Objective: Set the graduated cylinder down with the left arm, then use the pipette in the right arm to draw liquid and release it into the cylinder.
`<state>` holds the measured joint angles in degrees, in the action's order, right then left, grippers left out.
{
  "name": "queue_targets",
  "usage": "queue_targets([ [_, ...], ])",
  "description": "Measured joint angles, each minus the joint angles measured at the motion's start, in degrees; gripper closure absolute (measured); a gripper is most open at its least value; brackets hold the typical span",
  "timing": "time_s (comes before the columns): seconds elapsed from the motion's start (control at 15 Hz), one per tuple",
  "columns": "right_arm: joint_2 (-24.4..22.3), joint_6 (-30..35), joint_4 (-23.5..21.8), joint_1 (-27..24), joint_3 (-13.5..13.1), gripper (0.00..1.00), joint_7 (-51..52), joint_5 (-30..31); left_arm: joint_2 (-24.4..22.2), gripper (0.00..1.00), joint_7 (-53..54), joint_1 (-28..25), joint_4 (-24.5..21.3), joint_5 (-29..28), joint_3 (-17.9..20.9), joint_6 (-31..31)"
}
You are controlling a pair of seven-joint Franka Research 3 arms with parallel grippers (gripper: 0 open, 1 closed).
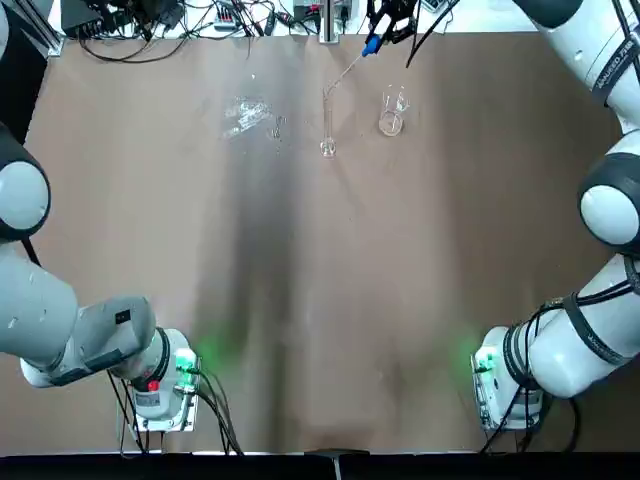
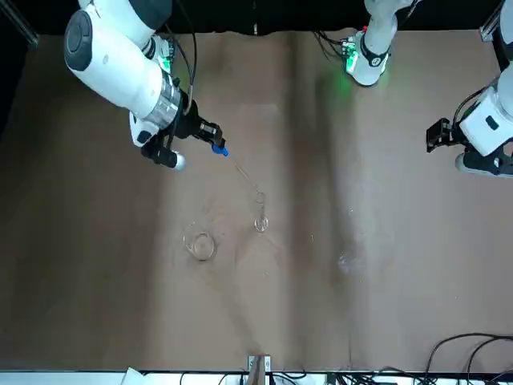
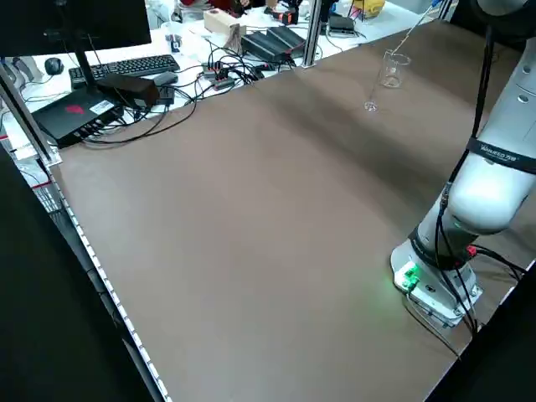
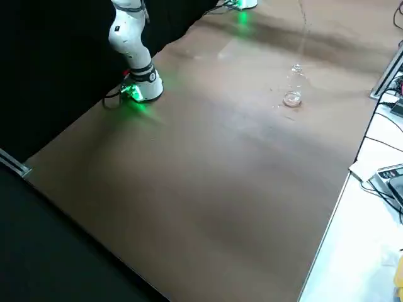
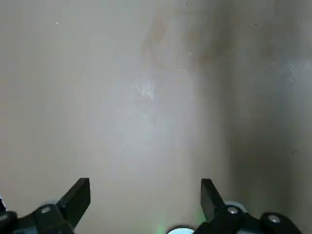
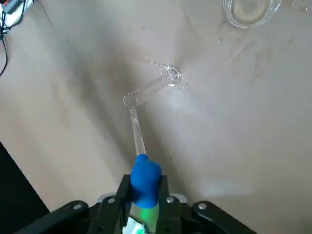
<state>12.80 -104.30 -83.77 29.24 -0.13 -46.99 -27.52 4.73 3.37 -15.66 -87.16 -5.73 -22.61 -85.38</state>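
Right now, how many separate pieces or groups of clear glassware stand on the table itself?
2. The graduated cylinder stands mid-table at the far side, the beaker beside it toward the robot's right, and only shiny wet marks toward its left.

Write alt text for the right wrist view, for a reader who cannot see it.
The right gripper grips the blue bulb of the pipette, whose thin clear tube points at the open mouth of the graduated cylinder standing on the brown table. A short, wide beaker stands beyond the cylinder.
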Motion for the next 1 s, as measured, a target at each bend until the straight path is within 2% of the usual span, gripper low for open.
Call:
queue_targets([
  [0.2, 0.33, -1.0, -0.01, 0.04, 0.0, 0.74, 0.0, 0.74, -0.01, 0.0, -6.04, 3.3, 0.02, 0.09, 0.8, -0.15],
  [0.4, 0.36, -1.13, -0.01, 0.04, -0.05, 0.74, 0.0, 0.78, -0.16, 0.0, -7.92, 11.12, 0.11, 1.77, 7.82, -0.16],
  [0.53, 0.37, -1.15, -0.01, 0.04, -0.1, 0.74, 0.0, 0.82, -0.74, 0.0, -8.06, 14.05, 0.19, 4.44, 11.69, -0.23],
  [1.0, 0.37, -1.33, 0.0, 0.03, -0.4, 0.74, 0.0, 0.82, -1.76, 0.0, -8.06, 14.08, 0.12, 5.8, 12.8, -0.26],
])
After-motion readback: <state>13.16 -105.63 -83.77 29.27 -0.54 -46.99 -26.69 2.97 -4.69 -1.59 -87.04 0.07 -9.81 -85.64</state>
